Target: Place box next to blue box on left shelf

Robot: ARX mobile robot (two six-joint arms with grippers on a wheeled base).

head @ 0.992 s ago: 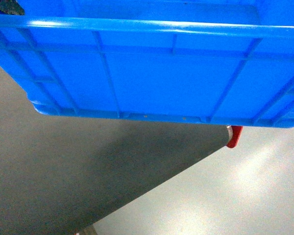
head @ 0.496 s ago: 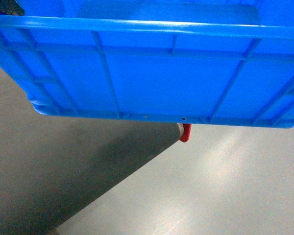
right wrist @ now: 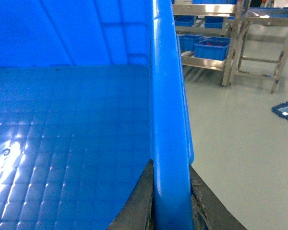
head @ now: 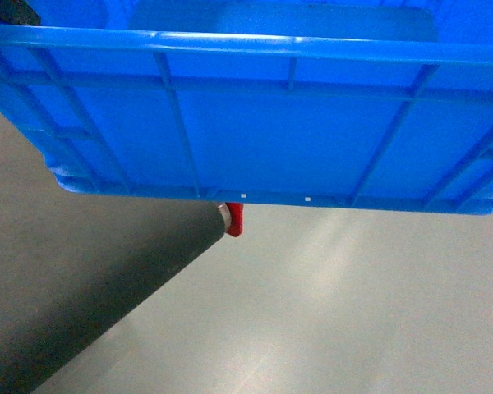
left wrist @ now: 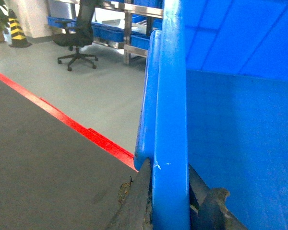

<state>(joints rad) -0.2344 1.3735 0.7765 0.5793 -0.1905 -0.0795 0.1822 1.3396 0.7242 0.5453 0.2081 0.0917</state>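
The box [head: 255, 115] is a big bright-blue crate held up off the floor; its ribbed wall fills the top half of the head view. My left gripper [left wrist: 169, 166] is shut on the rim [left wrist: 170, 96] of one end wall. My right gripper [right wrist: 170, 165] is shut on the rim [right wrist: 168, 96] at the opposite end, and the crate's gridded bottom [right wrist: 62, 143] is bare. Steel racks with small blue boxes stand far off [left wrist: 134, 19] [right wrist: 206, 45]. I cannot tell which of them is the left shelf.
A dark grey mat [head: 74, 304] with a red border [left wrist: 81, 132] lies under the crate's left side, with pale floor [head: 353, 312] to the right. Further off are an office chair [left wrist: 78, 36], a striped cone [left wrist: 17, 31], a steel table [right wrist: 269, 38] and a blue mop head [right wrist: 285, 109].
In the head view the mat's red-edged corner has slid left, from under the crate's right end to left of its middle. The crate stays fixed in view with both grips unchanged.
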